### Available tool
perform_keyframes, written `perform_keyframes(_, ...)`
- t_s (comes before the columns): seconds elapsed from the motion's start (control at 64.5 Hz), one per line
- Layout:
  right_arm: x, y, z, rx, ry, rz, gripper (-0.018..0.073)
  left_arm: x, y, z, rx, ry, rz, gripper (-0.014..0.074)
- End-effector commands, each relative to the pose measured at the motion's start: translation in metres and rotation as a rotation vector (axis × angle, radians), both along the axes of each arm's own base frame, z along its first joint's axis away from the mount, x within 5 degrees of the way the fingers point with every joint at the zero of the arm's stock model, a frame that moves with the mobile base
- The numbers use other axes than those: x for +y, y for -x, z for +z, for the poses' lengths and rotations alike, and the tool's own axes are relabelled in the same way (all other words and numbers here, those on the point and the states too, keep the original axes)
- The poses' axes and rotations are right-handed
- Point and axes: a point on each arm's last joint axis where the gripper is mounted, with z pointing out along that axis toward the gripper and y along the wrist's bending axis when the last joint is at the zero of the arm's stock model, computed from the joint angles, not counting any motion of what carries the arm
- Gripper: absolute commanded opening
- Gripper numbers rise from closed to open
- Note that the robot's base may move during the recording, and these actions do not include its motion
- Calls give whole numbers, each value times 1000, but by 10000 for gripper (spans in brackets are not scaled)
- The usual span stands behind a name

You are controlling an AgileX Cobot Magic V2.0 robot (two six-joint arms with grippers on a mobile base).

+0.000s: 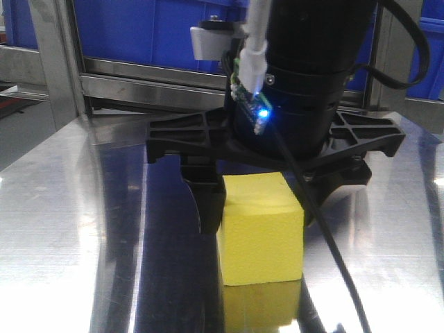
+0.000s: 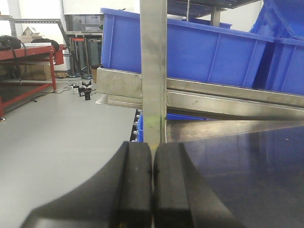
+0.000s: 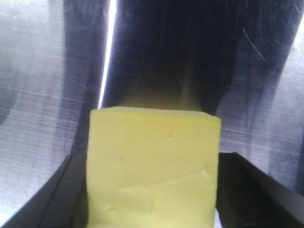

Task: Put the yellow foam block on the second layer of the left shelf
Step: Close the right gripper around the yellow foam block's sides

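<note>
A: Where is the block (image 1: 262,232) found?
B: Standing on the table (image 1: 69,208), clamped at both sides by the right gripper (image 1: 260,220), which is pointed straight down.
A: And the left gripper (image 2: 152,190)?
B: Held level, jaws pressed together, nothing between.

Front view: glare on steel tabletop (image 1: 62,229) at 9 o'clock. Right wrist view soft, yellow foam block (image 3: 154,166) washed out.

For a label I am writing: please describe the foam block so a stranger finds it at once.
Find the shiny metal table before the blue bins. On it, between the fingers of the black right hand, stands the yellow foam block. It alone is bright yellow, a plain cube.
</note>
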Motion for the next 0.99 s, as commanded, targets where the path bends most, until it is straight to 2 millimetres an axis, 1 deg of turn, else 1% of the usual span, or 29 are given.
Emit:
perform_keyframes(0.0,0,-3,21,-75,-55,24,536,0,1,-1,-73,10,-6,124)
perform_keyframes(0.806,0,-2,21,-68,-60,21,536,0,1,-1,-73,10,-6,124)
perform_keyframes(0.884,0,-2,21,-68,-59,21,522,0,1,-1,-73,10,-6,124)
perform_keyframes(0.977,0,-2,21,-68,-60,21,484,0,1,-1,-73,10,-6,124)
